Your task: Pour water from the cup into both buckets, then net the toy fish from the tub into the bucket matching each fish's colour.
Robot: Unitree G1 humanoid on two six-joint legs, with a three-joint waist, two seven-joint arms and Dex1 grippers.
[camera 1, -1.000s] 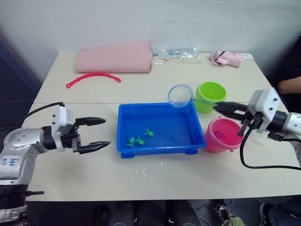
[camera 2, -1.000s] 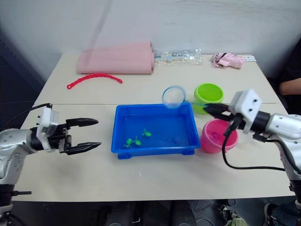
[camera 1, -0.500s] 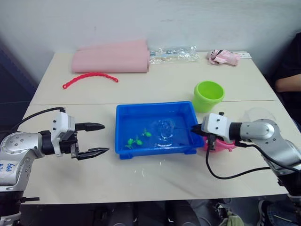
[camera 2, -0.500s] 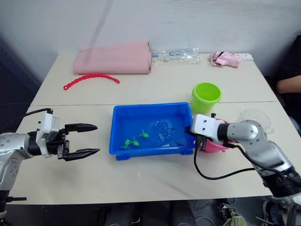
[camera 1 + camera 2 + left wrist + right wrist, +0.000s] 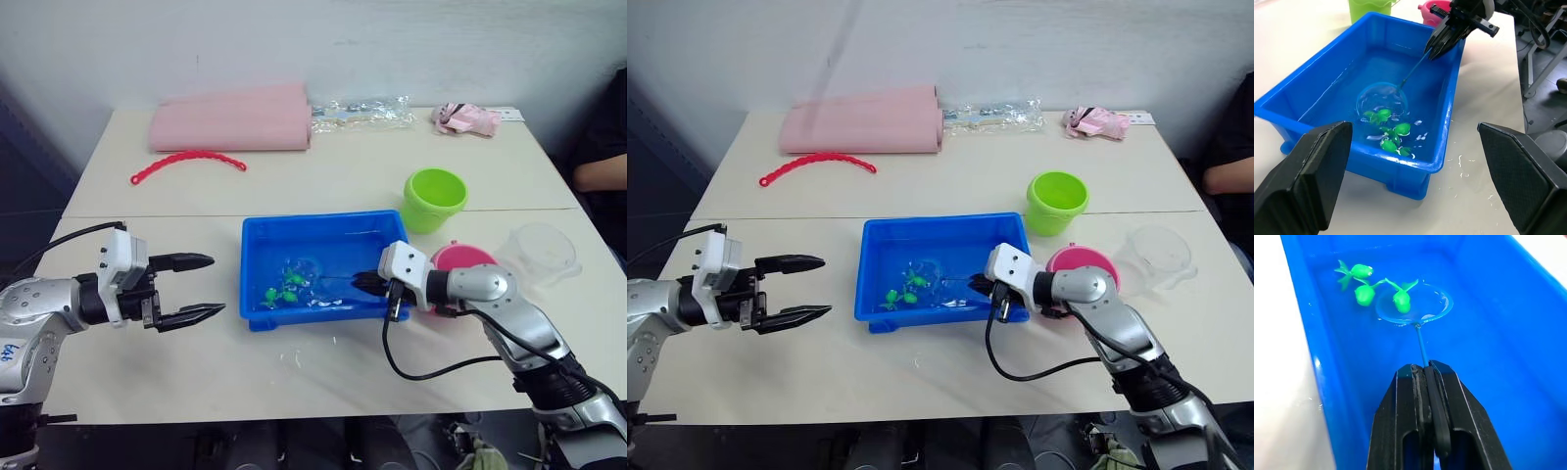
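Shallow rectangular bright blue plastic tub [image 5: 257, 257]: centre of the table, holding water.

Small round net with blue rim, fine mesh and thin dark handle [image 5: 1414, 304]: hoop dipped in the tub's water, handle running back to the right gripper [image 5: 1425, 377], whose two black fingers are pressed together on the handle's end, over the tub's right side.

Tiny bright green plastic toy fish: three in the tub. One [image 5: 1401, 299] lies within the hoop's outline; whether it rests on the mesh or under it cannot be told. The other two [image 5: 1364, 294] and [image 5: 1355, 270] sit just beside the rim, outside it. No pink fish can be made out in the tub.

Small round lime green plastic bucket [image 5: 435, 197]: on the table beyond the tub's right end. Small round pink plastic bucket [image 5: 1091, 266]: partly hidden behind the right arm. Clear colourless plastic cup [image 5: 537, 253]: on the table, right of the pink bucket.

Left gripper [image 5: 197, 287]: fingers spread wide, holding nothing, hovering left of the tub.

Step in hand, as judged: scooping a green fish. Advice: slide the hoop under the fish, lift level and slowly so water drains and the fish does not slip off, then carry it to the green bucket.
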